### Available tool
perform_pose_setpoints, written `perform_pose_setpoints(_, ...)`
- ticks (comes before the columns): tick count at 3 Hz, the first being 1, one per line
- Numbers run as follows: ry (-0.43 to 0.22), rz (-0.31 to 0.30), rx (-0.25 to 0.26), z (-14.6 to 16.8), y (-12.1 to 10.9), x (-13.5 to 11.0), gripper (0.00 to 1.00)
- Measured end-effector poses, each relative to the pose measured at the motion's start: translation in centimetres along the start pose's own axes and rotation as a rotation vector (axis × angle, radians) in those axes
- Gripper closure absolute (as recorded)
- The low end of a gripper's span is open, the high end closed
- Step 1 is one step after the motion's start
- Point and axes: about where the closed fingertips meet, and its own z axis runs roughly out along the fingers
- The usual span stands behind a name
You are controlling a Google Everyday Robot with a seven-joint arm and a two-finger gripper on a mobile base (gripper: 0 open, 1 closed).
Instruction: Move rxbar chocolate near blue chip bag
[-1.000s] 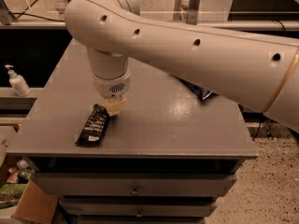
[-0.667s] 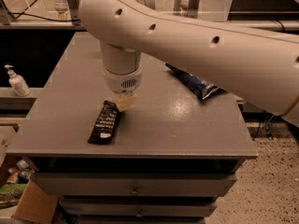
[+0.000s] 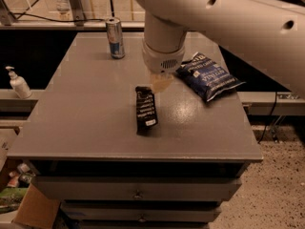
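Note:
The rxbar chocolate (image 3: 146, 109) is a small black wrapper with white lettering, at the middle of the grey table (image 3: 86, 128). Its far end sits right at my gripper (image 3: 160, 83), which hangs below the big white arm and appears shut on that end. The blue chip bag (image 3: 208, 78) is a crinkly navy bag with white lettering, lying on the table to the right of the gripper, a short gap from the bar. The arm doesn't hide the gripper's upper part.
A slim silver-blue can (image 3: 115, 37) stands at the table's back left. A white pump bottle (image 3: 19, 84) stands on a ledge off the left edge. Drawers (image 3: 138, 191) sit below the tabletop; a cardboard box (image 3: 33, 209) is on the floor at lower left.
The gripper has moved right and toward the back of the table, and the rxbar has travelled with it, from the front left to the middle, closer to the chip bag.

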Motion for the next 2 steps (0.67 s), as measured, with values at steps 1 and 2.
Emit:
perform_pose_setpoints(1, 0.019, 0.103, 0.030, -1.8, 0.1, 5.2, 1.00)
perform_pose_setpoints(2, 0.040, 0.189, 0.039, -2.5, 0.9, 9.6, 1.00)
